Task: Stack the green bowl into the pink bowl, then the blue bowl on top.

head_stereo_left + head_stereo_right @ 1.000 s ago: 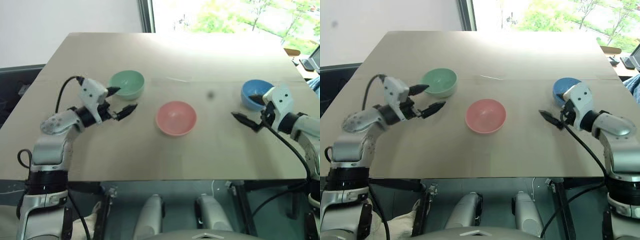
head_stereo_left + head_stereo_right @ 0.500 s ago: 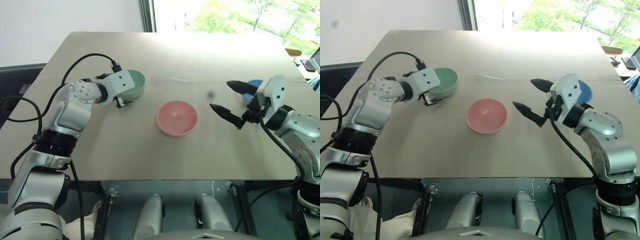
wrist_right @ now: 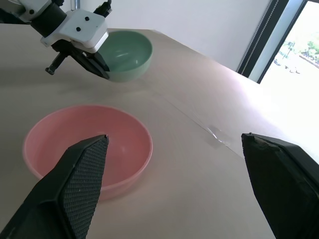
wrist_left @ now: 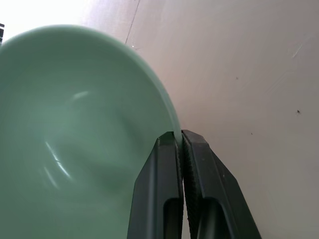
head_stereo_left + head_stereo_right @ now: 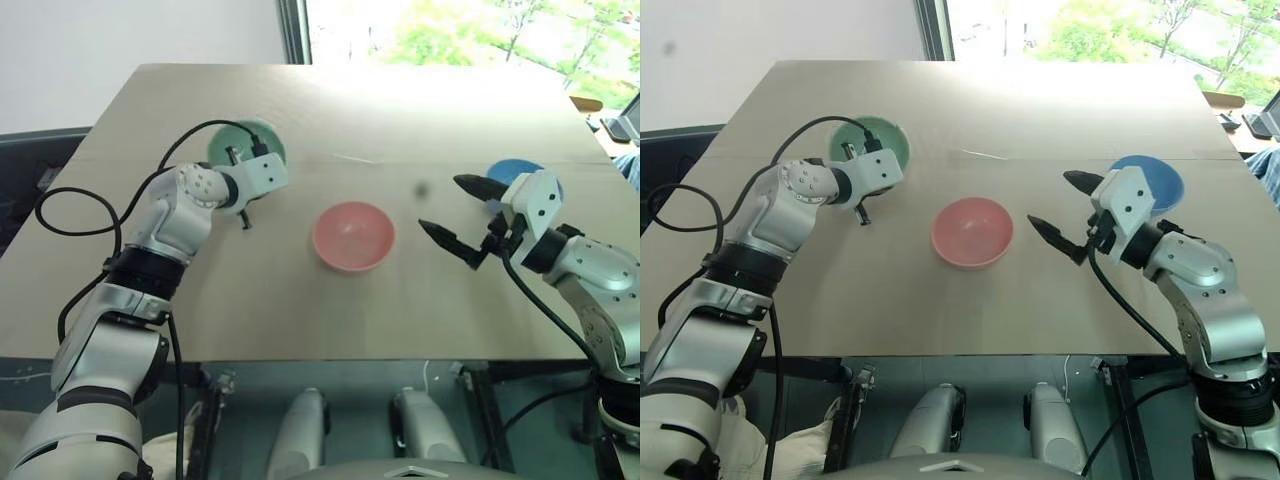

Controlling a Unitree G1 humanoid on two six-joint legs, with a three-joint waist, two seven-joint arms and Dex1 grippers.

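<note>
The green bowl (image 5: 243, 139) sits at the table's back left. My left gripper (image 4: 179, 135) is shut on its near rim, one finger inside the bowl and one outside; it is also seen beside that bowl (image 3: 127, 54) in the right wrist view. The pink bowl (image 5: 352, 235) rests empty in the middle of the table. The blue bowl (image 5: 1152, 181) stands at the right, partly hidden behind my right hand. My right gripper (image 5: 440, 203) hovers open between the pink and blue bowls, pointing toward the pink one with nothing between its fingers.
The tan table (image 5: 300, 310) has its front edge close to me and open surface on all sides of the bowls. A thin seam with a small crease (image 5: 350, 158) runs across it behind the pink bowl. A window lies beyond the far edge.
My left gripper reached forward to the green bowl and shut on its rim; the bowl sits slightly farther back. My right gripper rose, swung inward from the blue bowl, and stays open.
</note>
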